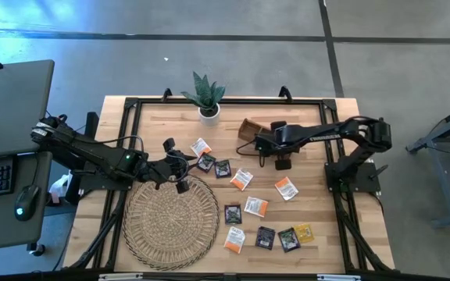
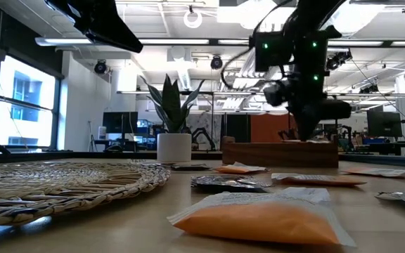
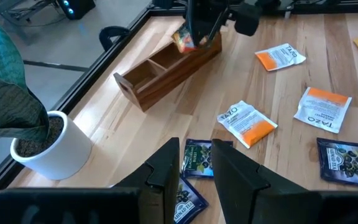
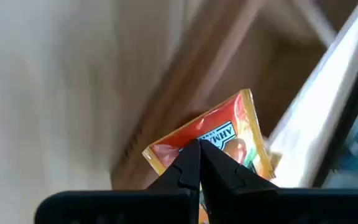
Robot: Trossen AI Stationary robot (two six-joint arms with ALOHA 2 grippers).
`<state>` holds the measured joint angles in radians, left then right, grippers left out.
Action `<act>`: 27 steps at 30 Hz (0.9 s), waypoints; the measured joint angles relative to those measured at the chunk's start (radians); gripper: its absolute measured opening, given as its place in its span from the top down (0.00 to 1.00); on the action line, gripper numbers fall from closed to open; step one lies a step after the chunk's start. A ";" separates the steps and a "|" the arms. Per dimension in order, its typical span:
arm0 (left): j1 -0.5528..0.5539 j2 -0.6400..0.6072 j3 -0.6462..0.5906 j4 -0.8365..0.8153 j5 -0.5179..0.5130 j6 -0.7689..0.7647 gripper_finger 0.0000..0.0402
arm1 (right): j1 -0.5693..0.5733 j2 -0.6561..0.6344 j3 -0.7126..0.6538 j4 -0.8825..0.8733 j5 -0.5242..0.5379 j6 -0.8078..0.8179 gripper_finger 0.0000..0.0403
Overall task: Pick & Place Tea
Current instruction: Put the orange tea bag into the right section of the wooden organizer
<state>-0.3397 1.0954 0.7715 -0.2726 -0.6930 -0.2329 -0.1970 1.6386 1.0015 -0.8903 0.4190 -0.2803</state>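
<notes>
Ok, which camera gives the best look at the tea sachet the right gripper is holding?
The right wrist view: the orange sachet is seen up close, pinched in the right gripper. The left wrist view shows it small, over the wooden tray. The high and low views hide it behind the arm.

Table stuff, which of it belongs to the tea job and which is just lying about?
Part of the job:
- tea sachets scattered on the table
- orange sachet pinched in the right hand, over the wooden tray
- left hand, above the dark sachets

Just lying about:
- potted plant
- woven mat
</notes>
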 joint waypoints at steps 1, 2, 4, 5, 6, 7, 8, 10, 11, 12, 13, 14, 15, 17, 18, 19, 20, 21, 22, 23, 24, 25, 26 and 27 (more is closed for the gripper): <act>0.000 0.000 0.000 0.000 0.000 0.000 0.77 | 0.000 0.004 -0.001 -0.023 0.015 -0.006 1.00; 0.000 0.000 0.000 0.000 0.000 0.000 0.77 | -0.001 0.005 -0.002 -0.042 0.026 -0.007 1.00; 0.000 0.000 0.000 0.000 0.000 0.000 0.77 | -0.001 0.005 -0.002 -0.072 0.048 -0.008 1.00; 0.000 0.000 0.000 0.000 0.000 0.000 0.77 | -0.001 0.005 -0.002 -0.090 0.062 -0.008 1.00; 0.000 0.000 0.000 0.000 0.000 0.000 0.77 | -0.001 0.005 -0.002 -0.106 0.077 -0.008 1.00; 0.000 0.000 0.000 0.000 0.000 0.000 0.77 | -0.001 0.005 -0.003 -0.116 0.094 -0.008 1.00; 0.000 0.000 0.000 0.000 -0.001 0.000 0.77 | -0.001 0.005 -0.003 -0.118 0.114 -0.009 1.00; 0.000 0.000 0.000 0.000 -0.001 0.000 0.77 | -0.001 0.005 -0.003 -0.116 0.146 -0.015 1.00; 0.000 0.000 0.000 0.000 -0.001 0.000 0.77 | -0.002 0.005 -0.003 -0.116 0.163 -0.025 1.00; 0.000 0.000 0.000 0.000 -0.001 0.000 0.77 | -0.001 0.005 -0.003 -0.116 0.179 -0.038 1.00; 0.000 0.000 0.000 0.000 -0.001 0.000 0.77 | -0.001 0.005 -0.003 -0.115 0.194 -0.048 1.00; 0.000 0.000 0.000 0.000 -0.001 0.000 0.77 | -0.001 0.005 -0.003 -0.110 0.207 -0.056 1.00; 0.000 0.000 0.000 0.000 -0.001 0.000 0.77 | 0.001 0.005 -0.002 -0.105 0.214 -0.058 1.00; 0.000 0.000 0.000 0.000 0.000 0.000 0.77 | 0.008 0.005 0.007 -0.102 0.206 -0.055 1.00; 0.000 0.000 0.000 0.000 -0.001 0.000 0.77 | 0.012 0.005 0.015 -0.098 0.189 -0.050 1.00; 0.000 0.000 0.000 0.000 -0.001 0.000 0.77 | 0.015 0.004 0.023 -0.086 0.158 -0.044 1.00; 0.000 0.000 0.000 0.000 -0.001 0.000 0.77 | 0.016 0.004 0.027 -0.064 0.114 -0.038 1.00; 0.000 0.000 0.000 0.000 0.000 0.000 0.77 | 0.016 0.004 0.028 -0.035 0.065 -0.037 1.00; 0.000 0.000 0.000 0.000 0.000 0.000 0.77 | 0.016 0.004 0.027 -0.012 0.022 -0.038 1.00; 0.000 0.000 0.000 0.000 0.000 0.000 0.77 | 0.017 0.004 0.020 0.012 -0.003 -0.045 1.00; 0.000 0.000 0.000 0.000 0.000 0.000 0.77 | 0.017 0.004 0.009 0.032 -0.007 -0.057 1.00; 0.000 0.000 0.000 0.000 0.000 0.000 0.77 | 0.017 0.004 -0.004 0.043 0.003 -0.068 1.00; 0.000 0.000 0.000 0.000 0.000 0.000 0.77 | 0.014 0.004 -0.017 0.047 0.017 -0.077 1.00; 0.000 0.000 0.000 0.000 0.000 0.000 0.77 | 0.012 0.004 -0.027 0.046 0.033 -0.083 1.00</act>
<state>-0.3397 1.0954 0.7715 -0.2726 -0.6933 -0.2327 -0.1853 1.6424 0.9748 -0.8440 0.4520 -0.3635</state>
